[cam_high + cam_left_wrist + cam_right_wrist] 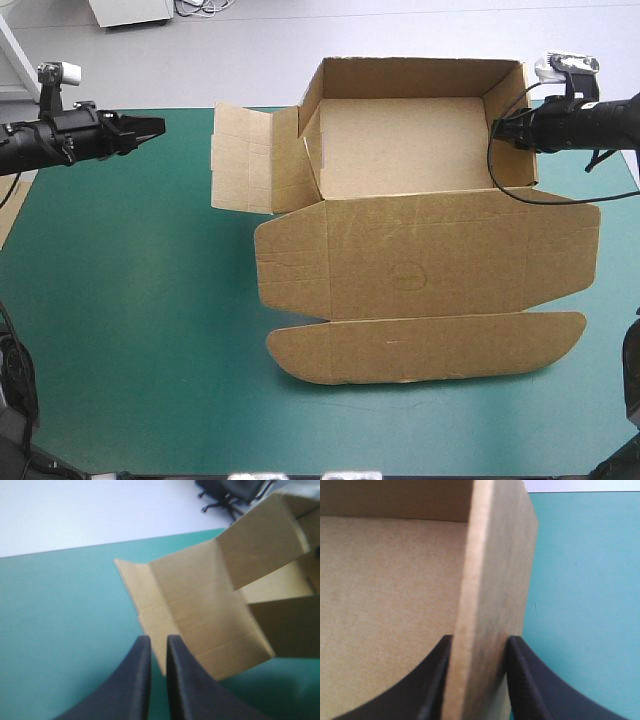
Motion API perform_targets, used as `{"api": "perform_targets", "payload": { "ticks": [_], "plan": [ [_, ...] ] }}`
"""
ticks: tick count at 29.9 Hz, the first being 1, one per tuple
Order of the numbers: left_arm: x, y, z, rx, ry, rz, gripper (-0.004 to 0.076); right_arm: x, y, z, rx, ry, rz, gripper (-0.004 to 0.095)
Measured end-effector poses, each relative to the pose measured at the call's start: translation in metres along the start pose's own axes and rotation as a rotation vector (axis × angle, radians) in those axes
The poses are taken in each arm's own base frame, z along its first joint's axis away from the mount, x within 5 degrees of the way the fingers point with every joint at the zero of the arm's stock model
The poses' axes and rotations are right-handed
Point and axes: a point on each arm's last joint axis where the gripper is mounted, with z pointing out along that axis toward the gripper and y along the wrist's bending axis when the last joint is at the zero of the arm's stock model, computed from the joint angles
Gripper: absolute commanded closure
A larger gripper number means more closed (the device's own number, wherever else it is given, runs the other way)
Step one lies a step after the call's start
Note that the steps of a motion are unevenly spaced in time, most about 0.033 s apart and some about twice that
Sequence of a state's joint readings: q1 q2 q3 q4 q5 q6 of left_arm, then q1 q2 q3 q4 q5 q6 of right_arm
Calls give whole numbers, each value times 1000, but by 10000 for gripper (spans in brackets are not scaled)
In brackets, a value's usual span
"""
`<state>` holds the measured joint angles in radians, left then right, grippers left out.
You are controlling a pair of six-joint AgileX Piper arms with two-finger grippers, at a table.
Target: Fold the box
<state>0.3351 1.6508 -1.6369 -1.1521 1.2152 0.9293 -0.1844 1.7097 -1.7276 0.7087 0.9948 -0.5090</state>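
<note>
1. Nearest the front edge of the tabletop (120, 380), the box (400, 150) is showing its rounded tuck flap (425, 350), which is lying flat with its long axis running left to right.
2. Just beyond that, the wide lid panel (420, 265) is also lying flat, joined to the tuck flap along one crease and to the tray along the next.
3. Farther back, the tray (330, 185) is standing open at the middle of the tabletop's far half, its walls raised and its floor bare.
4. At the tray's right side, the right hand (479, 639) is clamping the right wall (495, 570). Its black fingers are partly open, one inside the tray and one outside, with the brown board pinched between them.
5. Off the tray's left side, the side flap (243, 160) is spreading out over the tabletop, its long axis running near to far and its free edge facing left.
6. Farther left again, the left hand (155, 127) is hovering above the tabletop, well apart from that flap and pointing straight at it. Its fingers are drawn together with only a slit between them, and it is holding nothing.
7. Judging from this, the side flap is one of the parts not yet raised, and it is lying directly ahead of the left hand — the nearer and the only free one. That hand looks to be needing a straight approach toward the flap's free edge, while the right hand is steadying the tray against the push.
</note>
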Motion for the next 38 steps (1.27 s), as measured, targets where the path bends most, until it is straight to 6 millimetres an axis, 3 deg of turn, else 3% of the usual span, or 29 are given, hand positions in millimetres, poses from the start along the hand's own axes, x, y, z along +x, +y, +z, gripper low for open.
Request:
{"api": "perform_targets", "payload": {
  "ticks": [8,14,18,29,38],
  "plan": [
    [32,43,-9,-184,123,-59,733,-5,9,-1,-102,-59,11,923],
    [65,77,18,-94,94,-213,733,-6,13,-2,-145,-63,13,923],
    [70,86,37,41,-9,-296,733,-6,16,-5,-150,-61,-4,923],
    [88,64,111,222,60,-298,733,-7,21,-10,-163,-75,-7,923],
    [79,45,132,315,-31,-381,733,-6,21,-12,-151,-59,-23,923]
  ]
}}
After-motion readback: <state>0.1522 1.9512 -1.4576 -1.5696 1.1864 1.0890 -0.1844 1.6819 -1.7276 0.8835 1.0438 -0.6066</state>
